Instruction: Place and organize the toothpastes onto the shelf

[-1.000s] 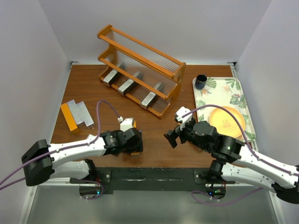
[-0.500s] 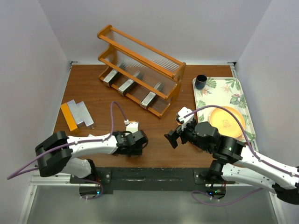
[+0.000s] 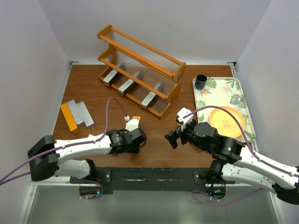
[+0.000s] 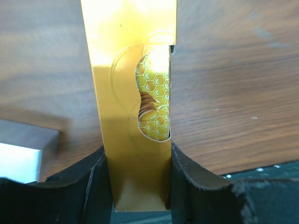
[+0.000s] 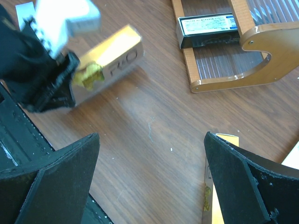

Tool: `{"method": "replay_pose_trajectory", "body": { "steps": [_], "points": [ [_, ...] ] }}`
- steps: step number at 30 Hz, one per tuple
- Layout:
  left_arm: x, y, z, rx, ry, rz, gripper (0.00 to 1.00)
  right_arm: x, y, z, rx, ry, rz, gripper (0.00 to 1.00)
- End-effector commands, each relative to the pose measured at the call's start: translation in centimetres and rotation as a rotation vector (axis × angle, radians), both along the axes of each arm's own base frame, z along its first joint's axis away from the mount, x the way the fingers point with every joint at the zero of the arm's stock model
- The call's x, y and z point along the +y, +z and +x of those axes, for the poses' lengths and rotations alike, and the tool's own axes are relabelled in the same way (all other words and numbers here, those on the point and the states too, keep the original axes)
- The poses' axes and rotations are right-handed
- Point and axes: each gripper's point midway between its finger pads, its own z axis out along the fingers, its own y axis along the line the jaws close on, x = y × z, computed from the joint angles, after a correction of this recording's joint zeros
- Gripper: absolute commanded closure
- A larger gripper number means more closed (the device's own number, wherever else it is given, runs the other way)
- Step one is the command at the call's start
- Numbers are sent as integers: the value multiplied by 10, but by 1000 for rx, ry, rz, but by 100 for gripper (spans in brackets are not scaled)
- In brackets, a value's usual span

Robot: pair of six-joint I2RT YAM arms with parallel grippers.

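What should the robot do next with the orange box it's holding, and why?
Probably raise it and head for the shelf. The left hand is shut on the orange carton near the table's front edge, while the shelf stands at the back with room beside its three silver cartons.

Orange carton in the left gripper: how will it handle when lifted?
The orange carton looks like stiff, light cardboard, unlikely to bend. Its glossy face may slip. The left gripper clamps near one end, so the far end could swing.
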Motion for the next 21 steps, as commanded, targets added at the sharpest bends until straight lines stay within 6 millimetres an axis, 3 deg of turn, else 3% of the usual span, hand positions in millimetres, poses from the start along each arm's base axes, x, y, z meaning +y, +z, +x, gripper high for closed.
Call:
{"method": "replay_pose_trajectory", "body": {
  "steps": [1, 5, 13, 15, 16, 18, 19, 21],
  "points": [
    [-2, 60, 30, -198, -74, -26, 72, 3, 10, 2, -14, -13, 44, 1],
    [17, 90, 61, -267, -84, -41, 69, 2, 11, 2, -17, -13, 44, 1],
    [56, 176, 141, -472, -144, -65, 68, -3, 21, -1, -30, -3, 40, 1],
    [62, 181, 160, -478, -177, -43, 68, -5, 23, -1, -34, -2, 41, 1],
    [70, 194, 173, -497, -164, -66, 68, -6, 23, -2, -35, -4, 44, 1],
    [78, 193, 194, -477, -158, -65, 67, -7, 24, -3, -36, 0, 51, 2],
    [86, 206, 206, -492, -152, -94, 67, -8, 25, -3, -37, -1, 56, 1],
    [92, 197, 226, -453, -155, -91, 67, -8, 25, -6, -34, 5, 68, 2]
  ]
}}
